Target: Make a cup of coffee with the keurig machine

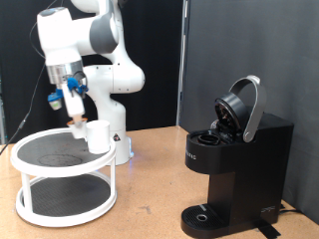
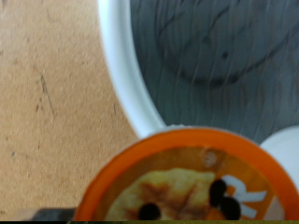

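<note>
Item 1, step in hand: we judge this to be the pod stage. The tool [image 1: 76, 112] hangs over the exterior view's left, above the rack, with a small pod [image 2: 192, 182] clamped between its fingers; in the wrist view the pod fills the foreground, so we read the tool as closed narrowly on it.

Item 2, the keurig machine [image 1: 237, 159]: boxy, matt black plastic, standing on the table at the exterior view's right, well apart from the tool. Its rounded hinged lid is tipped up and back, the chamber beneath exposed. A round ringed fitting shows on the drip tray at its base; no cup stands there.

Item 3, the cup [image 1: 99, 135]: small, white, glazed-looking, upright on the top tier of the rack, just beside the tool. Its handle we cannot make out.

Item 4, rack [image 1: 22, 164]: two round tiers, white rim and legs, dark mesh-like shelves.

Item 5, pod: round, orange rim, foil-like printed top in tan with dark marks.

Item 6, table [image 1: 150, 199]: brown, wood-grain, lightly scratched.

Requirement, as we judge it: carrying the pod across to the open chamber calls for a level hold and a square, centred descent, since rim and chamber are both round and close-fitting.
</note>
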